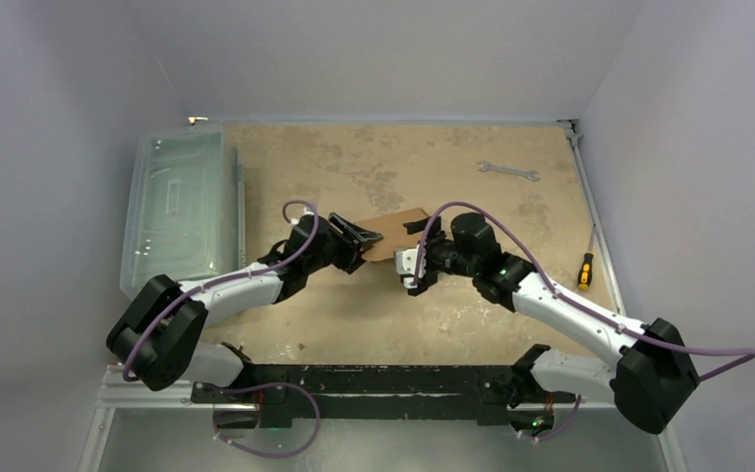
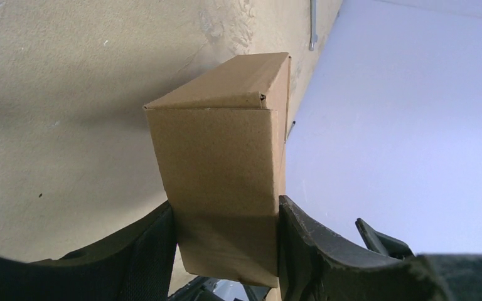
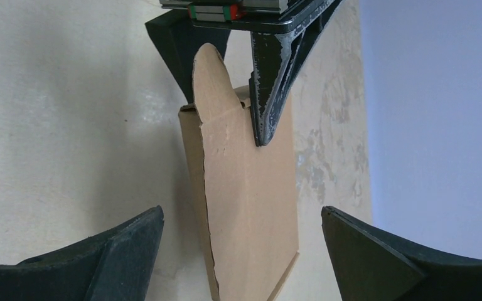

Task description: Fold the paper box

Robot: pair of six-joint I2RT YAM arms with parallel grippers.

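The paper box (image 2: pixel 223 157), folded into a narrow brown shape, is at the middle of the table (image 1: pixel 374 320), between the two arms. The left gripper (image 2: pixel 226 202) clamps one end of it between its fingers. The right gripper (image 3: pixel 240 212) stands wide open, with a finger on either side of the other end, not touching it. A clear bin (image 1: pixel 182 211) lies far left. A wrench (image 1: pixel 507 171) and a screwdriver (image 1: pixel 585 269) lie on the right.
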